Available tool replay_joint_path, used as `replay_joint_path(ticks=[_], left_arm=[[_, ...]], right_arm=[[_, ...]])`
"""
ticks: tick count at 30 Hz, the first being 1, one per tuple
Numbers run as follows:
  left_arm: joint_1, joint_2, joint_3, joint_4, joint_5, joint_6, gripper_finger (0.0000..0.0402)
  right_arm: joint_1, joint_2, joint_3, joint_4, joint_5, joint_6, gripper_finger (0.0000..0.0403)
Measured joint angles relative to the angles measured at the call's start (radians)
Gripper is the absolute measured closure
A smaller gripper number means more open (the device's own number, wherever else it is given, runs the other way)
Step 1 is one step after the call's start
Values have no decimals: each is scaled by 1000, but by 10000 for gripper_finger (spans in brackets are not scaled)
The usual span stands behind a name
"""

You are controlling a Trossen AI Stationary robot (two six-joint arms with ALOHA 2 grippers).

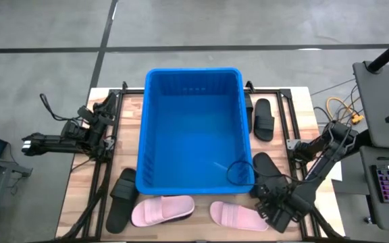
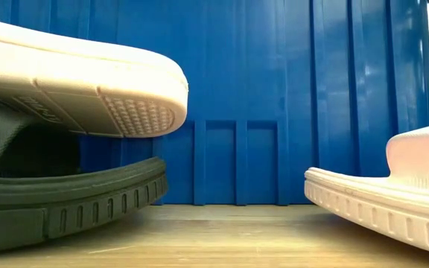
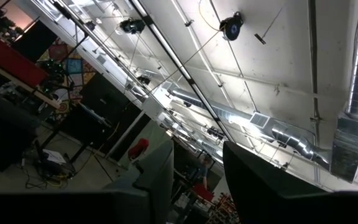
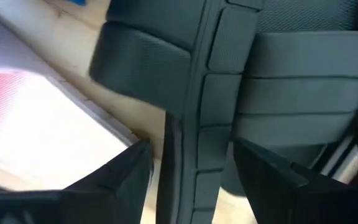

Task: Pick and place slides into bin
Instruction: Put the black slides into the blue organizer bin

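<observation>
My right claw (image 1: 270, 202) hangs low off the bin's (image 1: 193, 75) near right corner, fingers spread either side of a black slide's (image 4: 197, 112) edge (not clamped), my left claw (image 1: 29, 144) parked aside

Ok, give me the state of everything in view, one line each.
bin: upright, no slides inside.
pink slides: two, in front of the bin, the left one resting on a black slide.
black slides: outside the bin.
right gripper: low at a black slide, fingers straddling its strap.
left gripper: off the table's left edge, holding nothing.
</observation>
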Motion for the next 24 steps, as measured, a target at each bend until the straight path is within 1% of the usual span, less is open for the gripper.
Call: replay_joint_path(ticks=[7, 12, 15, 19, 24], left_arm=[[0, 0, 0, 1, -2, 0, 277], [0, 0, 0, 1, -2, 0, 277], [0, 0, 0, 1, -2, 0, 277], [0, 0, 0, 1, -2, 0, 277], [0, 0, 0, 0, -2, 0, 277]], right_arm=[[0, -2, -57, 40, -1, 7, 173], [0, -13, -95, 76, -1, 9, 180], [0, -19, -106, 91, -1, 8, 191], [0, -29, -106, 90, -3, -3, 226], [0, -41, -95, 83, -6, -37, 297]])
